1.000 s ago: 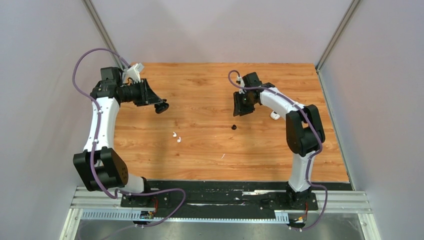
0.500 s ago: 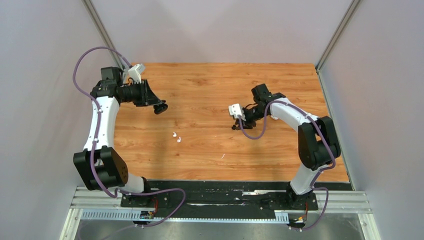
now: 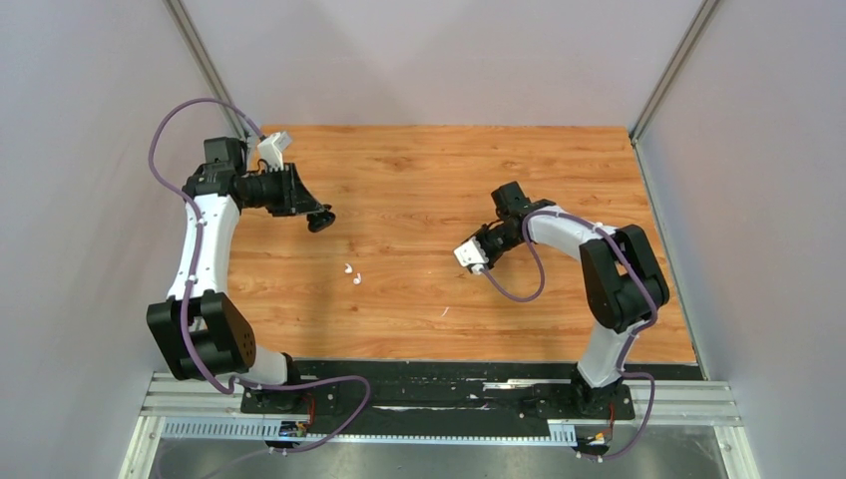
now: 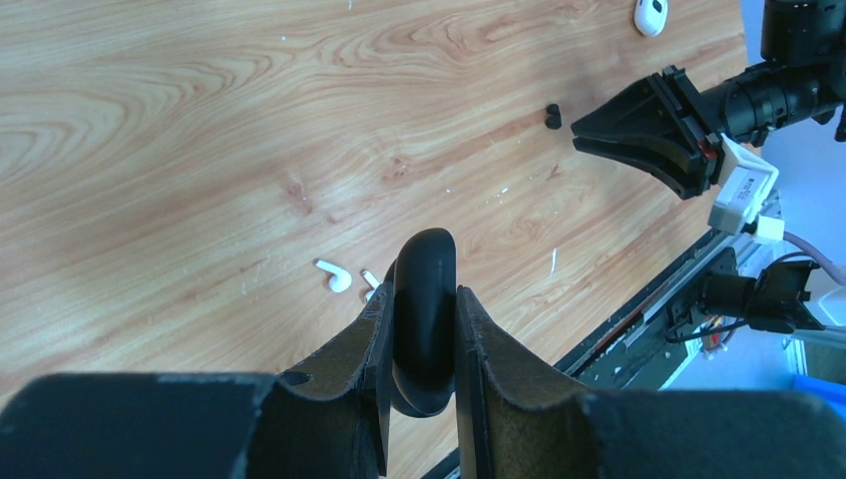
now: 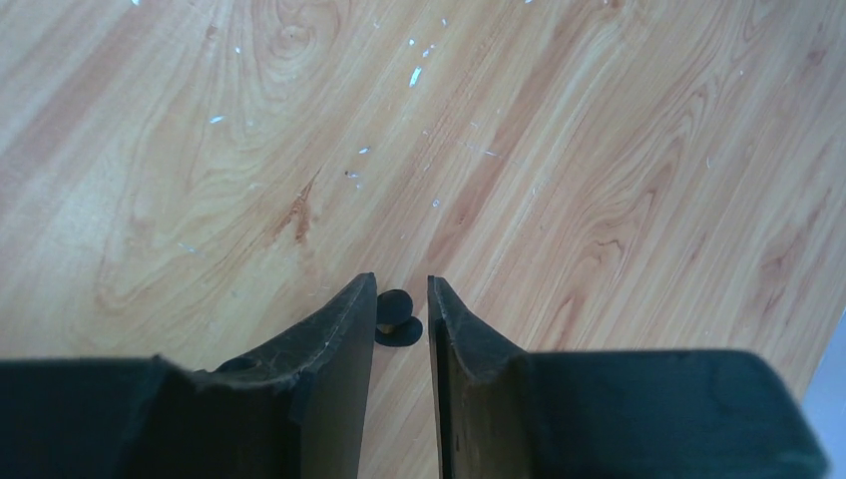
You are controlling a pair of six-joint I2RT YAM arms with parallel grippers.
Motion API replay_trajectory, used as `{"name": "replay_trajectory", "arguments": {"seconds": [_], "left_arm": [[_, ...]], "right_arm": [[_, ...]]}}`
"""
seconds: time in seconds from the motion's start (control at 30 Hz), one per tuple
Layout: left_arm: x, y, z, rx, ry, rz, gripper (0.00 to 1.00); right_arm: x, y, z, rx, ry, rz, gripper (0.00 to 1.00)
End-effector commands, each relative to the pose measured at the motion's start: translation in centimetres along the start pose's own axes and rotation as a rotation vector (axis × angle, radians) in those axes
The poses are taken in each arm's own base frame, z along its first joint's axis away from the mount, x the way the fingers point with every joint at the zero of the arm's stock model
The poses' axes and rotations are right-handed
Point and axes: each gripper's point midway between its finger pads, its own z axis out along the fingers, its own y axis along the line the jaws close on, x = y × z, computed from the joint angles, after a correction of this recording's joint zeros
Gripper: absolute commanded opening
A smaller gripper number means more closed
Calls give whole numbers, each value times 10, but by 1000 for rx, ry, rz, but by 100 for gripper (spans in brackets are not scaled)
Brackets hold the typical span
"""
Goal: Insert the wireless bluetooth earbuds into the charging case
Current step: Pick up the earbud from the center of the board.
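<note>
Black earbud (image 5: 397,321) lies on the table (image 5: 599,150), right of centre: tiny, light, slick, probably skitters, so pinch across its body. Right gripper (image 5: 400,289) hovers just short of it, jaws narrow, not gripping; left gripper (image 4: 424,299) clamps the black charging case (image 4: 424,259) near the left edge.
</note>
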Motion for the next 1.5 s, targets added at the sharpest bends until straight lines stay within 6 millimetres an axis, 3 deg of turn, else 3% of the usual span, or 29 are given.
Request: {"name": "replay_trajectory", "arguments": {"seconds": [0.0, 0.27, 0.37, 0.9, 1.47], "left_arm": [[-9, -5, -7, 0, -43, 43, 0], [-10, -4, -6, 2, -42, 41, 0], [-9, -3, -5, 3, -38, 40, 0], [-7, -2, -3, 4, -39, 28, 0], [-4, -3, -2, 9, -45, 16, 0]], "right_arm": [[8, -20, 4, 20, 15, -99, 28], [28, -18, 9, -25, 69, -69, 23], [28, -18, 8, -35, 71, -66, 19], [17, -11, -9, -52, 64, -56, 20], [35, -10, -4, -89, 95, -71, 22]]}}
